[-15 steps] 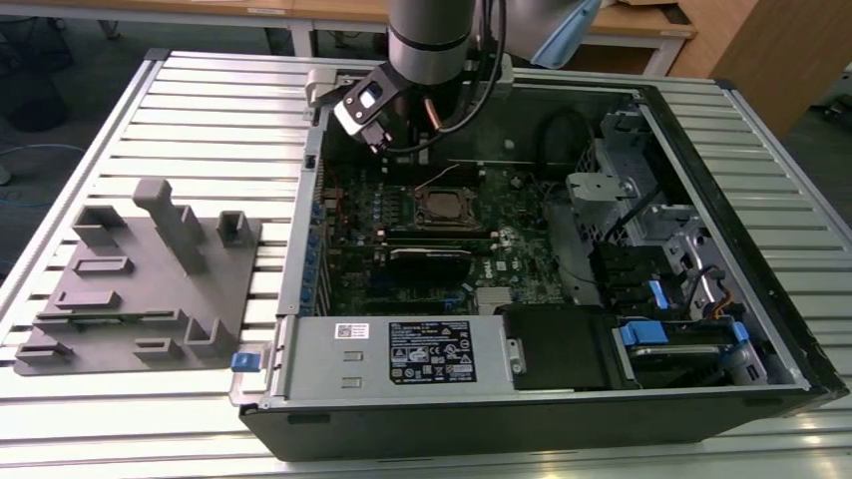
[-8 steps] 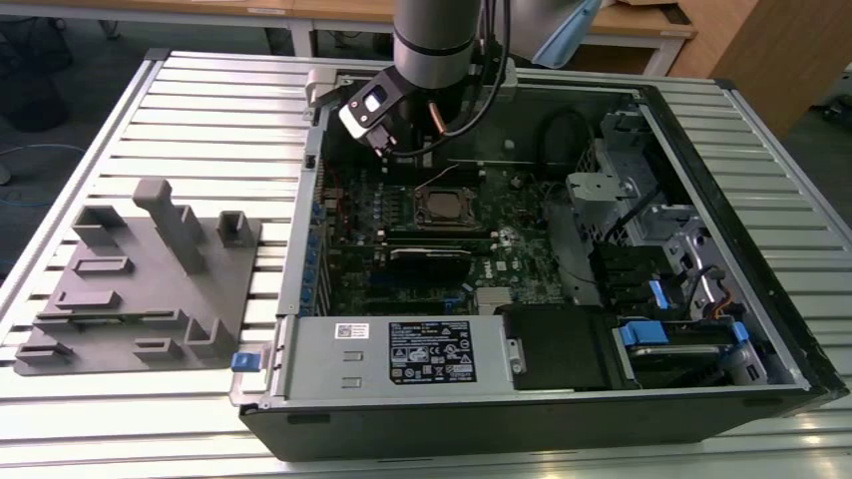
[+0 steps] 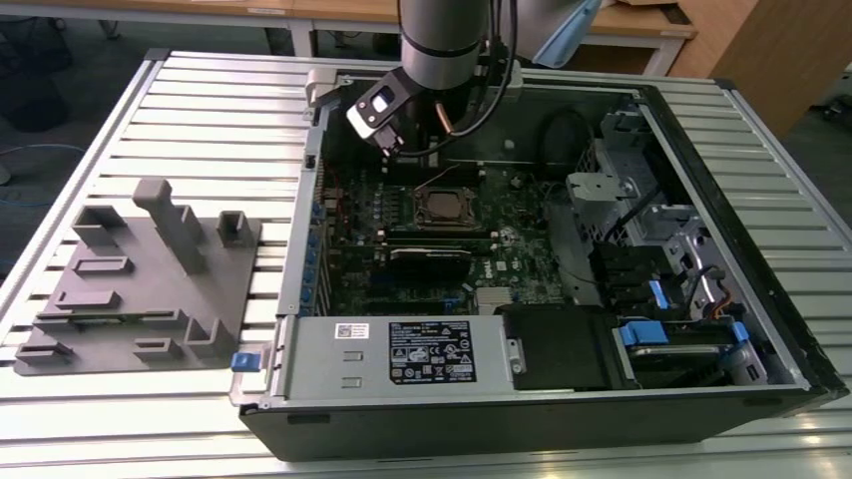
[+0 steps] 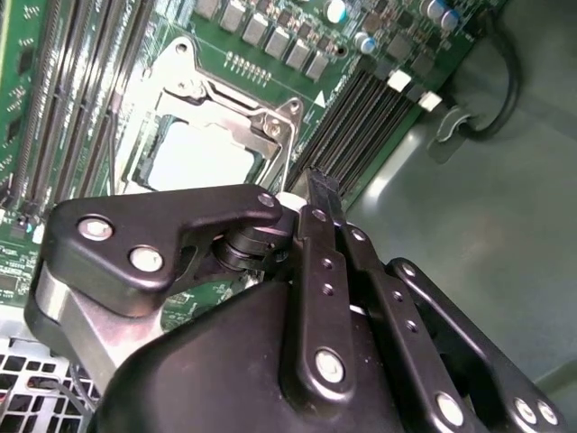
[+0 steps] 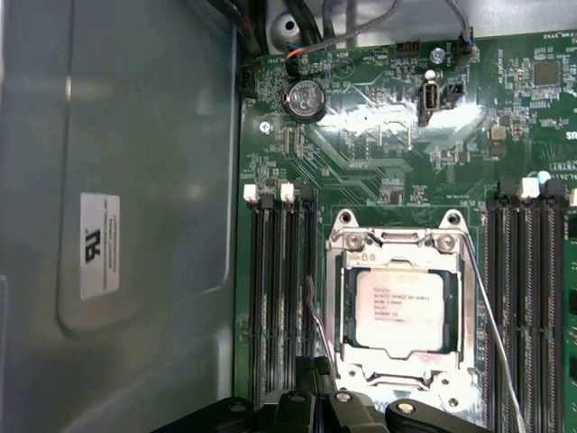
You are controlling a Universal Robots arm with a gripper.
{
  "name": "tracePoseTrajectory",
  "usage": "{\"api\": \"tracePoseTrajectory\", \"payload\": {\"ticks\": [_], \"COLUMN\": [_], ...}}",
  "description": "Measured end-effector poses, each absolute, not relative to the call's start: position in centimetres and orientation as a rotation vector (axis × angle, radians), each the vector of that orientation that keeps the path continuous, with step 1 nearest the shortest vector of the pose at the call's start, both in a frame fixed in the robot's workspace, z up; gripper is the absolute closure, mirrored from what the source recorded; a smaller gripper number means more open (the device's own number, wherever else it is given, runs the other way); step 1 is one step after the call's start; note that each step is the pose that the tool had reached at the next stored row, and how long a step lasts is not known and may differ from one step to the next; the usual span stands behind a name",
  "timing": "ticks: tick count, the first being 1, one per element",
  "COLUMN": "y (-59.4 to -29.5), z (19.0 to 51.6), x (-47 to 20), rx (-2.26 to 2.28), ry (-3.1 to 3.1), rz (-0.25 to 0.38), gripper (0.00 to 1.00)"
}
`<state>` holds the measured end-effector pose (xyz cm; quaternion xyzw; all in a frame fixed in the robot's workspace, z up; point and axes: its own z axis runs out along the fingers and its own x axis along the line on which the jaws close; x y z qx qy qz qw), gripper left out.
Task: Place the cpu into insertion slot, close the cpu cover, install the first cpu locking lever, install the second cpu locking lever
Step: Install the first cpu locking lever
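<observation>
Low centre, first wrist view: our narrow-set pincer point(image 5: 313, 363) sits beside the closed cpu cover point(image 5: 397, 242); we judge lever-locking in hand.

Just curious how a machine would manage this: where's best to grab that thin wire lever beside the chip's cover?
Probably mid-length on the locking lever, coming from above and pinching across it: it is a thin straight rod slanting clear of the cpu cover.
</observation>
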<state>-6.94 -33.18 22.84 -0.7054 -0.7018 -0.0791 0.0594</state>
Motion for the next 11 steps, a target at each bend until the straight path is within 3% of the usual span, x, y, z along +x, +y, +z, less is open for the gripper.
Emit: {"api": "tracePoseTrajectory", "payload": {"ticks": [11], "y": [-33.16], "z": [22.71], "x": [-5.98], "rx": [-2.14], "ry": [-2.122], "rz": [-0.24], "gripper": [0.9]}}
